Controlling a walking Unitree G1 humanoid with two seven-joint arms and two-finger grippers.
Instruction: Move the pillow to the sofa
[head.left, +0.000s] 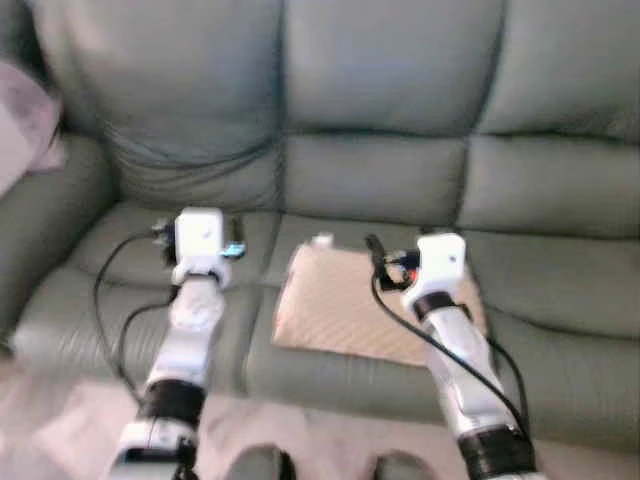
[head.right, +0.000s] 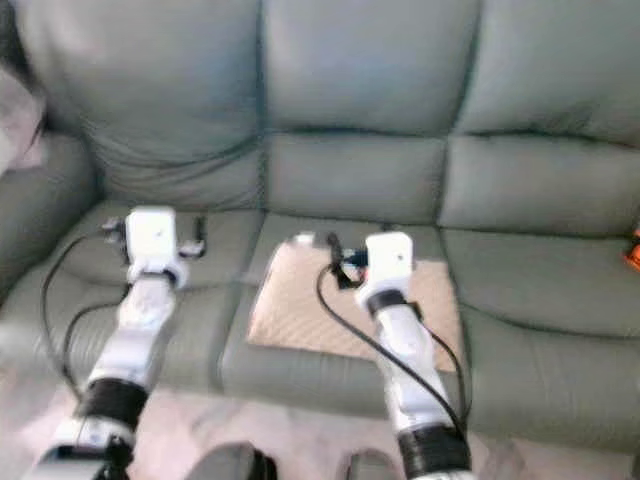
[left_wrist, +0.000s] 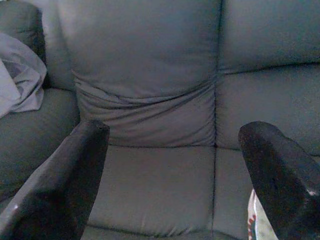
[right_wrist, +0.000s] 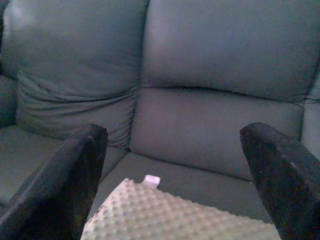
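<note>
Grey-green leather covers the sofa (head.left: 380, 170), which is seen from the front with its seat and back cushions divided by seams. At the far left, a pale grey cloth (left_wrist: 20, 75) is draped over the sofa's armrest. Next, the left gripper (left_wrist: 172, 170) is held above the left seat cushion, its two black fingers (left_wrist: 65, 185) spread wide apart with nothing between them. Just beside it, toward the middle, the pillow (head.left: 350, 305) is laid flat on the middle seat cushion, close to the front edge; it is beige with a quilted, bumpy surface, and a small white tag (right_wrist: 151, 179) is seen at its rear edge. Above the pillow's right part, the right gripper (right_wrist: 172, 175) is held with its fingers likewise wide apart and empty. At the far right, a small orange object (head.right: 633, 250) is glimpsed on the sofa, too cut off to be identified.
</note>
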